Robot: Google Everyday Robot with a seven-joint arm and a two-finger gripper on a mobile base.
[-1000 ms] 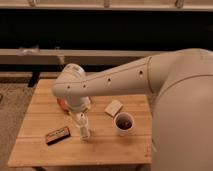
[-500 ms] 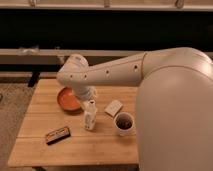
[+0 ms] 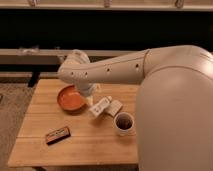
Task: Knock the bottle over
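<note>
The small clear bottle (image 3: 100, 107) with a white cap lies tilted on the wooden table (image 3: 85, 150), its cap pointing up and to the right. It rests between the orange bowl (image 3: 70, 99) and a small pale packet (image 3: 115, 107). My gripper (image 3: 90, 96) hangs below the white arm, right at the bottle's left end and over the bowl's right rim. The arm hides most of the gripper.
A white cup with dark contents (image 3: 124, 123) stands right of the bottle. A flat dark rectangular box (image 3: 57, 135) lies near the table's front left. A dark bench or rail runs behind the table. My large white arm fills the right side.
The bottle stood upright in the earlier frames and now leans over to the right. My arm has moved up and back toward the bowl.
</note>
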